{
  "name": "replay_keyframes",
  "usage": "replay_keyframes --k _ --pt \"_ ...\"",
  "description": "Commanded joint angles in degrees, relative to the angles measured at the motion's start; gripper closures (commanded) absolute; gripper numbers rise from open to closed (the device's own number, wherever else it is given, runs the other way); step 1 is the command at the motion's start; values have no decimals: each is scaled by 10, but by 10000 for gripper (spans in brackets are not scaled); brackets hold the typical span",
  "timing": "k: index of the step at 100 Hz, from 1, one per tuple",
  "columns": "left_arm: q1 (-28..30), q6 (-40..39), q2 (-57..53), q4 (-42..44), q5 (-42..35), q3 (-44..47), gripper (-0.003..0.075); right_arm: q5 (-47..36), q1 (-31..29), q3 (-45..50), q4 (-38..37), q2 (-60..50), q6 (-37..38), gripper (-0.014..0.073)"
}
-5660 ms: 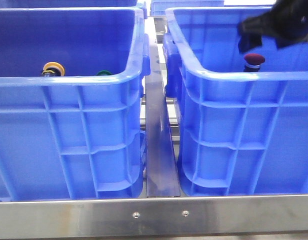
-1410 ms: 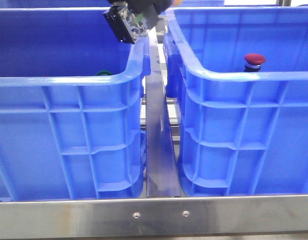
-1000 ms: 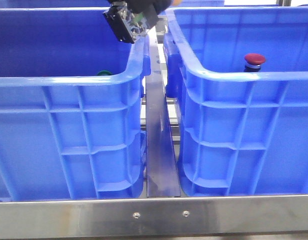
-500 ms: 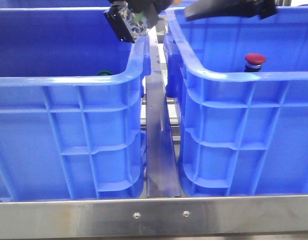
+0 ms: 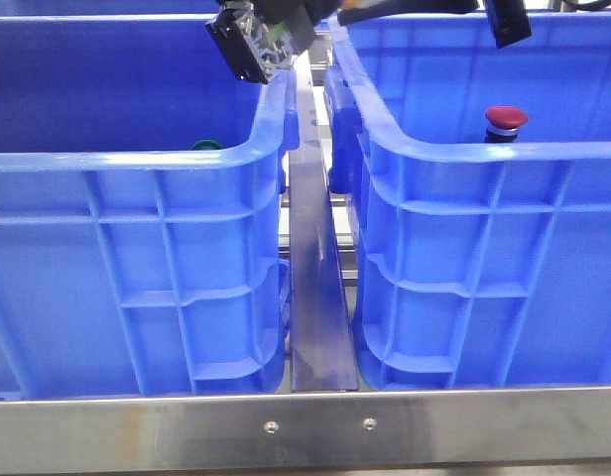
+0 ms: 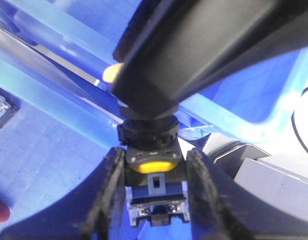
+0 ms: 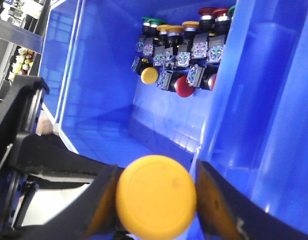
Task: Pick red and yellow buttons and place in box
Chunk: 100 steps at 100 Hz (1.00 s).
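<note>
My left gripper (image 5: 258, 48) is shut on the dark body of the yellow button (image 6: 153, 166) and holds it high over the inner rim of the left blue box (image 5: 137, 248). My right gripper (image 7: 156, 171) is open. Its fingers (image 7: 101, 200) stand on both sides of the button's yellow cap (image 7: 156, 196), with a thin gap on one side. The right arm (image 5: 415, 6) reaches in along the top of the front view. A red button (image 5: 505, 119) stands upright in the right blue box (image 5: 484, 248).
A green cap (image 5: 206, 145) shows just over the left box's near rim. In the right wrist view a heap of green, yellow and red buttons (image 7: 179, 55) lies at one end of a box. A steel rail (image 5: 315, 278) runs between the boxes.
The yellow button that lay in the left box is now held up by my left gripper, which has stayed still. My right arm has come in from the right to the button's cap.
</note>
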Motion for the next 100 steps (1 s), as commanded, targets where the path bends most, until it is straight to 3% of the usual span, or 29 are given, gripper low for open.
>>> replay_keyframes --k 1,10,20,41,56,74,100 --pt "-4 5 -25 -15 -30 -14 452 7 0 -20 37 -18 -9 327" --pt "-4 5 -25 -15 -30 -14 309 5 -1 -20 39 -18 -9 328" --pt "-4 5 -25 -15 -28 -14 236 -11 -8 -20 39 -21 -14 328" --pt "-4 5 -25 -15 -23 -14 238 -85 -67 -20 36 -54 -82 328" --pt "-4 5 -25 -16 -21 -14 238 -161 -95 -7 26 -92 -177 328" --pt "-4 5 -25 -16 -16 -14 238 -333 -95 49 26 -125 -298 328" --pt "-4 5 -25 -16 -2 -14 238 -530 -95 91 26 -103 -390 328"
